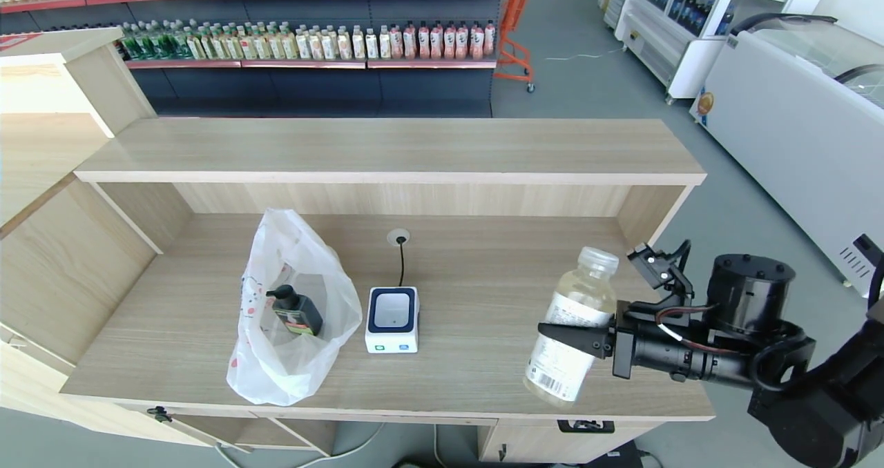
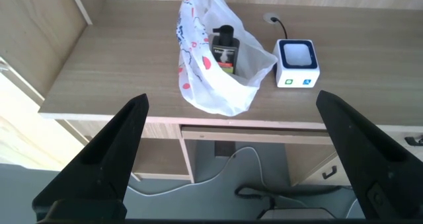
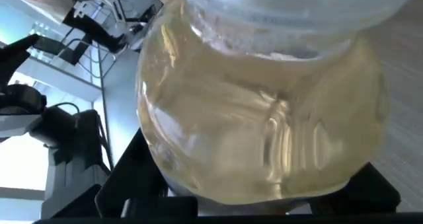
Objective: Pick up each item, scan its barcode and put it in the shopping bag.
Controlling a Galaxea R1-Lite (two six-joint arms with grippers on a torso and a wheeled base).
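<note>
Right tool [image 1: 563, 335]: clenched around the middle of the drink bottle [image 1: 583, 295], one dark finger lying across the front of its white label; the arm comes in from the right side of the worktop [image 1: 469, 275].
Drink bottle: clear plastic with pale yellowish liquid and a white cap, tilted with the cap up and away from the robot and the base towards the near edge. It is over the right part of the worktop, well apart from the scanner. A barcode [image 1: 550, 383] shows low on the label. The right wrist view looks at it from very close, with liquid pooled against the clear wall [image 3: 264, 118].
Left tool [image 2: 228, 164]: released, its two dark fingers [image 2: 106, 164] spread wide with nothing between them, in front of the worktop's near edge [image 2: 119, 78].
Shopping bag [image 1: 276, 364]: thin white plastic with small red prints, standing open on the left part of the worktop, just beside the scanner [image 2: 211, 92].
Pump bottle [image 1: 297, 310]: dark, with a black pump head, standing upright inside the bag [image 2: 225, 49].
Scanner [image 1: 392, 318]: small white box with a dark-framed window facing up, near the middle of the worktop [image 2: 297, 62]; a black cable [image 1: 401, 261] runs from it to a round port behind.
Background: store shelves of bottled drinks beyond the worktop, chest freezers on the right.
</note>
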